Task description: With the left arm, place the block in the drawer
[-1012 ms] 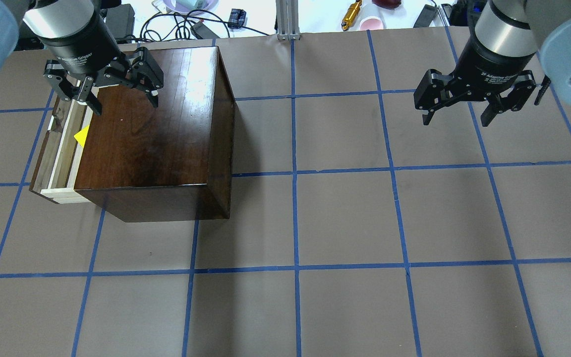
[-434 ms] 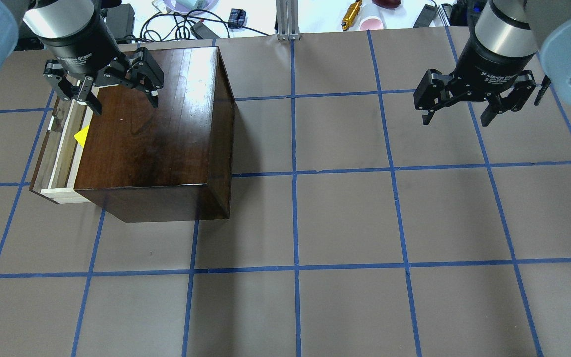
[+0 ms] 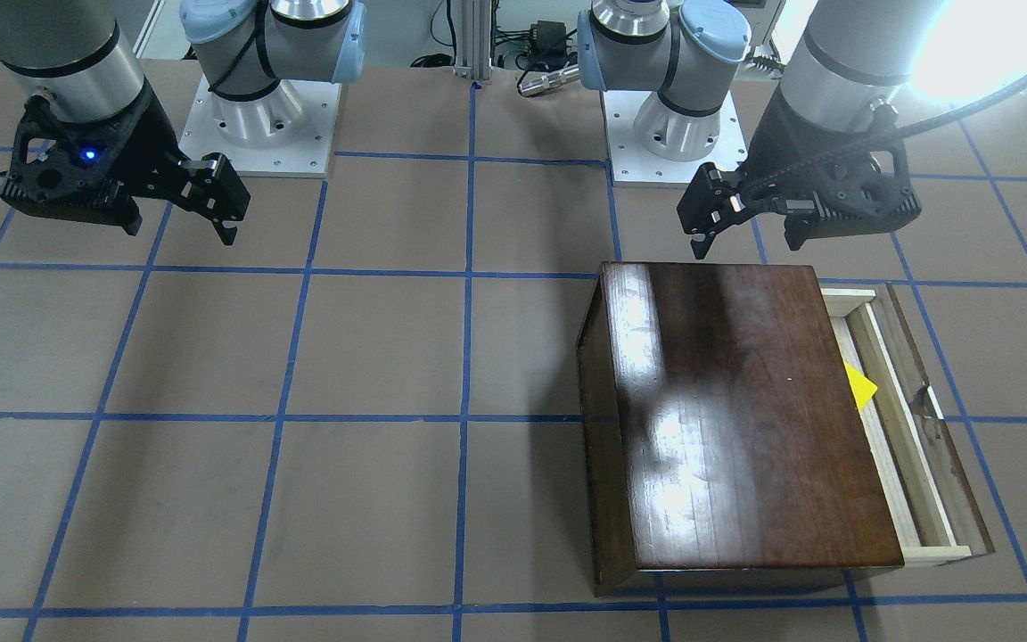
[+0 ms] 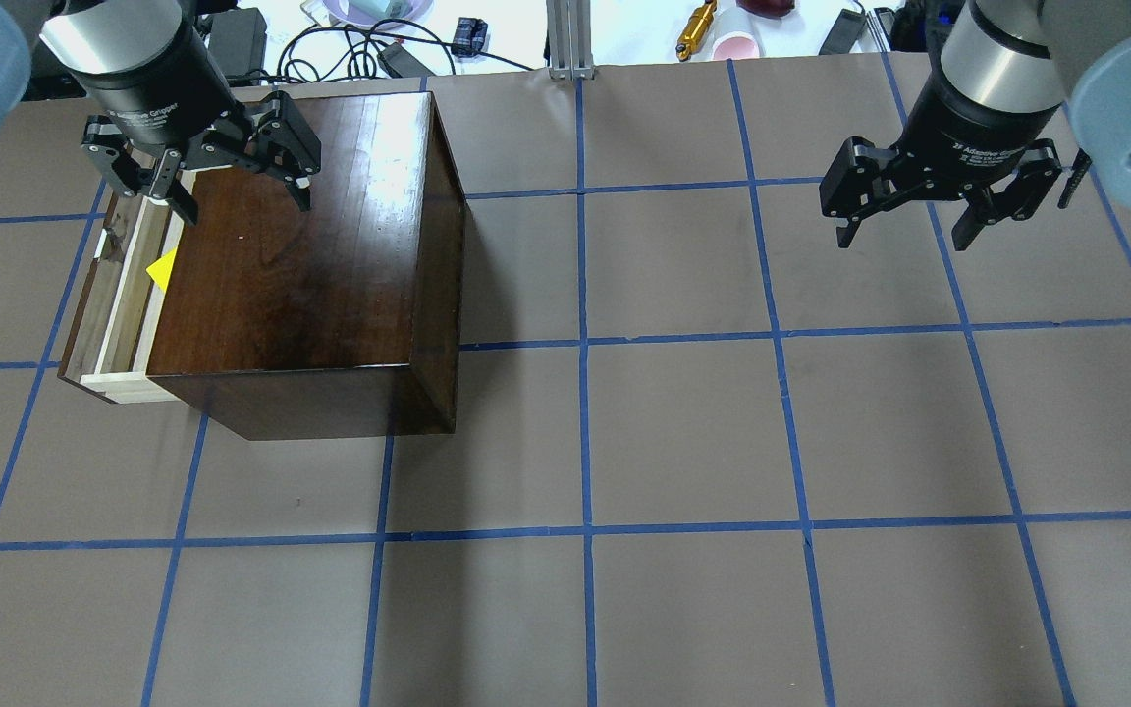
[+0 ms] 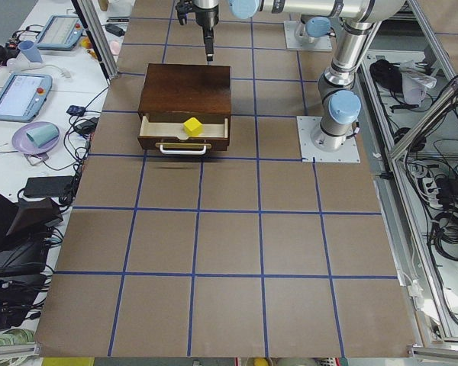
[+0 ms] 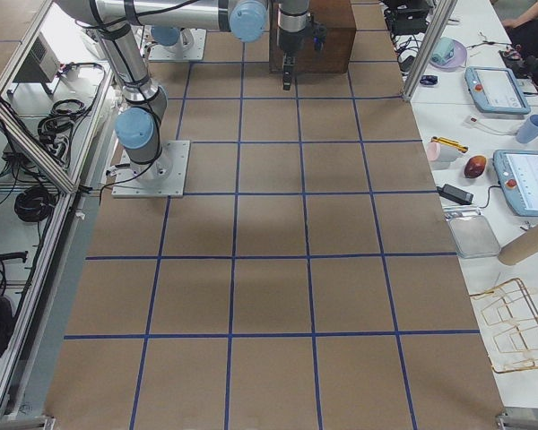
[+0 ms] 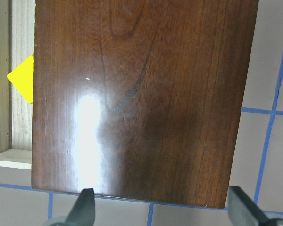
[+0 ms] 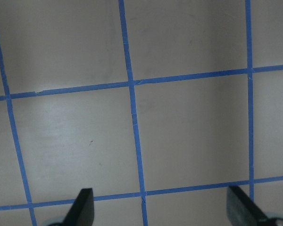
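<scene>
The yellow block [image 4: 162,270] lies in the open drawer [image 4: 119,295], half hidden under the edge of the dark wooden box [image 4: 300,275]. It also shows in the front view [image 3: 859,386], the exterior left view [image 5: 191,126] and the left wrist view [image 7: 22,79]. My left gripper [image 4: 246,208] is open and empty, above the box's top at its end nearest the robot's side of the table, beside the drawer. In its wrist view the open fingers [image 7: 85,209] hang over the box's top [image 7: 141,94]. My right gripper [image 4: 904,241] is open and empty over bare table, far from the box.
Cables, a pink cup [image 4: 734,45] and a gold tool [image 4: 696,29] lie beyond the table's far edge. The two arm bases [image 3: 259,134] stand at the robot's side of the table. Blue tape lines grid the brown table [image 4: 683,432].
My left gripper has stayed in place, still open. The block, drawer and right gripper have not moved.
</scene>
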### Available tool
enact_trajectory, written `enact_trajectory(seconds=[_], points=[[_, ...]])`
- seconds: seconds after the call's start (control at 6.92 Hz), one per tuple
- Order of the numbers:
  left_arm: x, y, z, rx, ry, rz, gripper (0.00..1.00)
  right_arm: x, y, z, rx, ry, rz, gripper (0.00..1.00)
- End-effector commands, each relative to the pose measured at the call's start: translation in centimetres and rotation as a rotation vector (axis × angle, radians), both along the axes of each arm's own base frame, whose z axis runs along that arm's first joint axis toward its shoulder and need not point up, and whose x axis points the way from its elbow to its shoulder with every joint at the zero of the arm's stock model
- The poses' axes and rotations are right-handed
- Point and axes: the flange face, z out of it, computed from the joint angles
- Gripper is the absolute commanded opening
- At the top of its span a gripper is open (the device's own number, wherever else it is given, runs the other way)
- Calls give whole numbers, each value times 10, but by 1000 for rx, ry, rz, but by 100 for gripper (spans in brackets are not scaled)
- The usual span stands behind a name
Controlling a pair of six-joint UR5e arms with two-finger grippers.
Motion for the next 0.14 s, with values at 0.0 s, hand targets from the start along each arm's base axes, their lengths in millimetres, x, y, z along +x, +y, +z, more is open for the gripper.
enact_trajectory(seconds=[0.0], points=[[2, 0, 2, -3, 0, 3, 100, 0, 0, 0, 0, 0, 0, 100]])
